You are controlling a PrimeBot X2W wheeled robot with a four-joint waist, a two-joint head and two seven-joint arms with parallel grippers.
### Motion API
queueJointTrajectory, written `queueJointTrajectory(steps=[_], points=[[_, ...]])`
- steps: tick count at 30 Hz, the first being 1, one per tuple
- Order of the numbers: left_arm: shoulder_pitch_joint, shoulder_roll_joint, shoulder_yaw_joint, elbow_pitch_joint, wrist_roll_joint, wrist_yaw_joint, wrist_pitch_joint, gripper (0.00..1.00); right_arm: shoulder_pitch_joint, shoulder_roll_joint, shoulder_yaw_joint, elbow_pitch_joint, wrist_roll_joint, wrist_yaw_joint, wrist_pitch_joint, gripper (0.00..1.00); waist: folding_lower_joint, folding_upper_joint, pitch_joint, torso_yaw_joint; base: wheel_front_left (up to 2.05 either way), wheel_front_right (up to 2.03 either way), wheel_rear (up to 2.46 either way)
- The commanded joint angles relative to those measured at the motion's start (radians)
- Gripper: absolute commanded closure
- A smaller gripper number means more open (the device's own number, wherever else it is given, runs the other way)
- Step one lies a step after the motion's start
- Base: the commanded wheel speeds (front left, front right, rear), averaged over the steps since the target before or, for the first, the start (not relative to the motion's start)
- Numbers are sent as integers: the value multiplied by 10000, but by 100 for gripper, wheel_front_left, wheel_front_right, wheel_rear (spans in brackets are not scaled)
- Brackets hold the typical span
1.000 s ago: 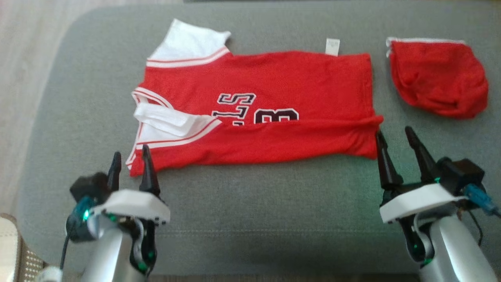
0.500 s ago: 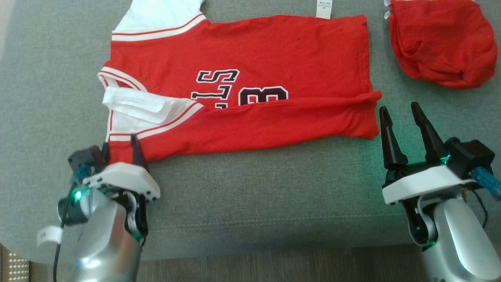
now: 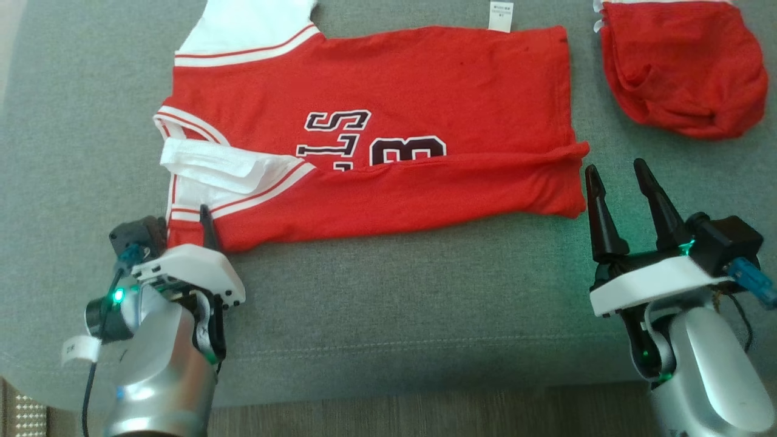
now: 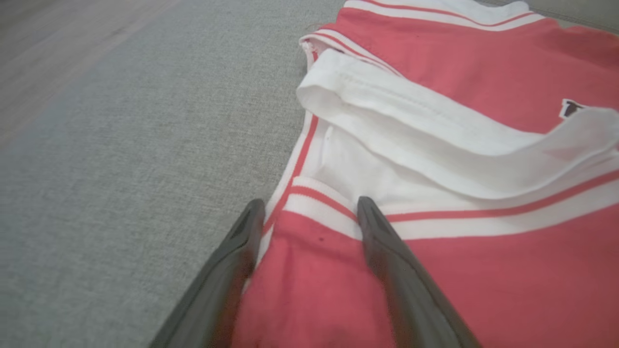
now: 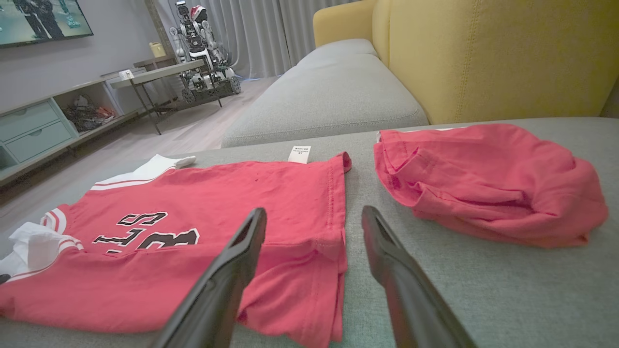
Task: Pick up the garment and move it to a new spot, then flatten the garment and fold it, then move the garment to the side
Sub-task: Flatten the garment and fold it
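Note:
The garment [image 3: 425, 79] is a red jersey with white sleeves and dark lettering, lying spread on a grey cushion [image 3: 394, 303] with its near long edge folded over the middle. My left gripper [image 3: 184, 217] is open at the near-left corner. In the left wrist view its fingers [image 4: 377, 241] straddle the striped hem of the garment [image 4: 483, 270], one on the fabric and one on the cushion beside it. My right gripper [image 3: 613, 176] is open just off the near-right corner, holding nothing. The right wrist view shows that gripper [image 5: 314, 215] above the garment's [image 5: 217, 193] folded corner.
A second, bunched red cloth [image 3: 683, 67] lies at the far right of the cushion, also in the right wrist view [image 5: 483, 183]. A yellow sofa back [image 5: 483, 48] rises behind it. The cushion's front edge and wooden floor [image 3: 425, 413] are just below my arms.
The head camera has shifted, so the whole scene sits higher and closer. My left gripper has come down onto the garment's near-left corner. The right gripper stays beside the near-right corner.

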Motion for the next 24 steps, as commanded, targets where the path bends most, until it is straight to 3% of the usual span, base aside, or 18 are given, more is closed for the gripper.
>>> queueJointTrajectory(steps=[1, 11, 16, 17, 18, 19, 24], points=[[416, 349, 284, 199, 99, 53, 99, 0, -187, 75, 179, -230, 68, -2, -91, 0, 0, 0, -78, 40, 0, 0, 0], [770, 450, 383, 200, 177, 18, 99, 0, -85, 170, 261, -59, 156, -2, -91, 0, 0, 0, -338, 130, 0, 0, 0], [567, 414, 227, 936, 63, -429, 313, 0, -56, 182, 323, 211, 173, -2, -91, 0, 0, 0, -358, 59, 0, 0, 0], [502, 399, 207, 1061, 12, -551, 376, 7, -58, 179, 313, 314, 165, -2, -91, 0, 0, 0, -355, 46, 0, 0, 0], [437, 385, 201, 1164, -46, -666, 400, 91, -57, 184, 289, 443, 176, -2, -91, 0, 0, 0, -350, 39, 0, 0, 0], [373, 378, 154, 1257, -55, -783, 406, 100, -66, 190, 268, 581, 189, -2, -91, 0, 0, 0, -342, 35, 0, 0, 0], [133, 349, 56, 1365, -86, -1021, 284, 100, -171, 253, 117, 1328, 320, -2, -85, 0, 0, 0, -326, 89, 0, 0, 0]])
